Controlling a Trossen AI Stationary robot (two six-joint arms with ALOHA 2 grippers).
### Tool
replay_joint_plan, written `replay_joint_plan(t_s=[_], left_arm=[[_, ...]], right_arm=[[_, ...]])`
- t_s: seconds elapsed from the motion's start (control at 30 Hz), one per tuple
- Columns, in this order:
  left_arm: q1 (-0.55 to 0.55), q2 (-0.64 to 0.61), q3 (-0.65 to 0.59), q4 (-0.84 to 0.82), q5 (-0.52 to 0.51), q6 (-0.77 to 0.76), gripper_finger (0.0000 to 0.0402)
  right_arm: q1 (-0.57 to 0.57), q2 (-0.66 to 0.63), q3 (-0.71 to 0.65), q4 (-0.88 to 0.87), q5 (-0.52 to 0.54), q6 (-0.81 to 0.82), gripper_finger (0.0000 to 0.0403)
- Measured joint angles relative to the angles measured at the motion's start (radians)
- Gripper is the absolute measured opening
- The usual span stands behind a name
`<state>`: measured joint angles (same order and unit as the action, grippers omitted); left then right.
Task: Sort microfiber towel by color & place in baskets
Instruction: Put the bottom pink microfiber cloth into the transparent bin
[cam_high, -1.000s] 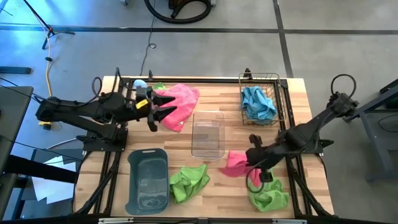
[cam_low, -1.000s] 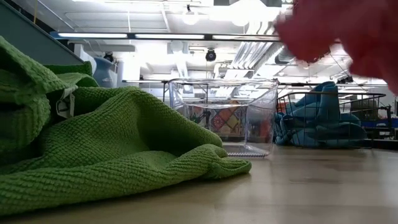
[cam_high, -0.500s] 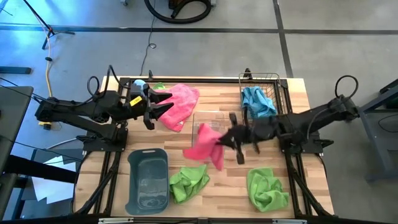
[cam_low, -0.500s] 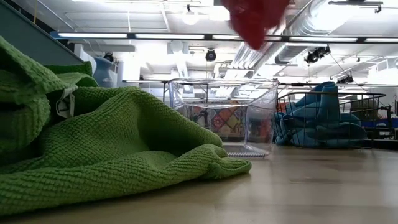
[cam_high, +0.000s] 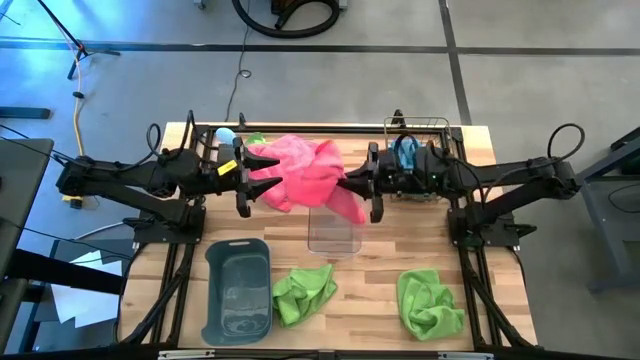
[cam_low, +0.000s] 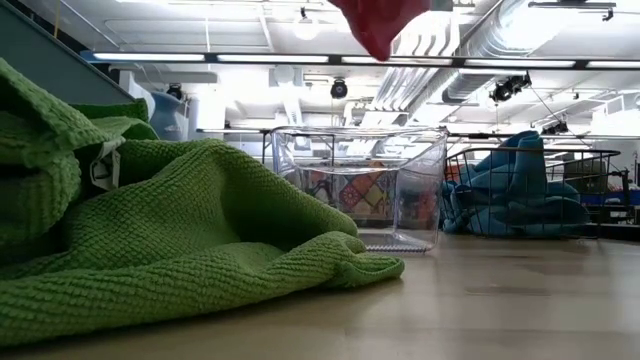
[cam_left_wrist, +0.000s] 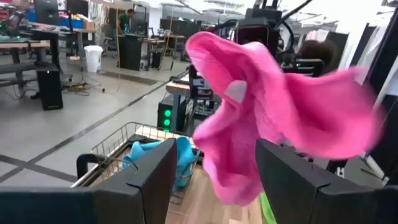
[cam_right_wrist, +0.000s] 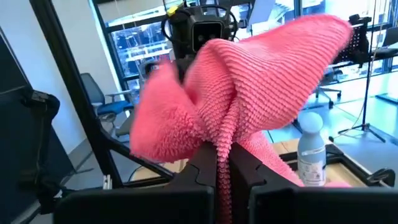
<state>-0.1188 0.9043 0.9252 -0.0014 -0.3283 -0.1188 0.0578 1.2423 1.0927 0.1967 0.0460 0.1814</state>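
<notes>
Pink cloth in the air: a hot pink fuzzy microfiber towel (cam_high: 330, 185) hangs above the far end of the clear bin, pinched between the fingers of the right gripper (cam_high: 352, 187)
Left gripper (cam_high: 262, 176): fingers spread apart and holding nothing, pointing level toward the held towel, high above a second hot pink towel (cam_high: 285, 165) lying on the wooden slatted table (cam_high: 480, 160) near its far edge
Pale blue bottle (cam_high: 226, 134): stands at the far left corner, beside the left arm
Dark grey plastic oblong tub (cam_high: 238, 288): near left part of the table
Lime green fuzzy towels: one (cam_high: 305, 292) just right of the tub, another (cam_high: 430, 305) near the right front corner
Clear plastic rectangular bin (cam_high: 333, 228): middle of the table, well apart from the tub
Wire-mesh metal basket (cam_high: 440, 128): far right corner, with a light blue fuzzy towel (cam_high: 407, 152) inside, partly hidden by the right arm
Low view only: the lime green towel (cam_low: 150, 240) fills the foreground; just the tip of the lifted pink towel (cam_low: 380, 25) dips in from above; the blue towel (cam_low: 525, 195) shows through the basket's mesh
Left wrist view only: the held pink towel (cam_left_wrist: 273, 124) hangs ahead of the open fingers (cam_left_wrist: 149, 177), with the basket (cam_left_wrist: 118, 146) below it
Right wrist view only: the closed fingers (cam_right_wrist: 205, 168) clamp the pink towel (cam_right_wrist: 249, 93), and the bottle (cam_right_wrist: 311, 146) stands beyond
</notes>
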Motion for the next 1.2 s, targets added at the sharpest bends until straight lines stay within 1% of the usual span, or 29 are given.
replay_joint_plan(t_s=[0.5, 0.7, 0.83, 0.93, 1.07, 1.2], left_arm=[[0.0, -0.002, 0.0, -0.008, -0.001, 0.0, 0.0205], [0.0, -0.053, 0.0, -0.011, -0.001, -0.007, 0.0205], [0.0, -0.096, 0.0, -0.009, -0.001, -0.007, 0.0205], [0.0, -0.125, 0.0, -0.009, -0.001, -0.008, 0.0205], [0.0, -0.147, 0.0, -0.01, -0.001, -0.008, 0.0205], [0.0, -0.153, 0.0, -0.02, -0.001, -0.008, 0.0205]], right_arm=[[-0.006, 0.0, 0.0, 0.038, 0.01, 0.003, 0.0], [-0.023, 0.004, 0.0, 0.059, 0.012, 0.076, 0.0], [-0.061, 0.011, 0.0, -0.021, -0.033, 0.134, 0.0], [-0.088, 0.015, 0.0, -0.084, -0.034, 0.157, 0.0], [-0.121, 0.044, 0.0, -0.114, -0.018, 0.169, 0.0], [-0.132, 0.108, 0.0, -0.048, 0.005, 0.113, 0.0]])
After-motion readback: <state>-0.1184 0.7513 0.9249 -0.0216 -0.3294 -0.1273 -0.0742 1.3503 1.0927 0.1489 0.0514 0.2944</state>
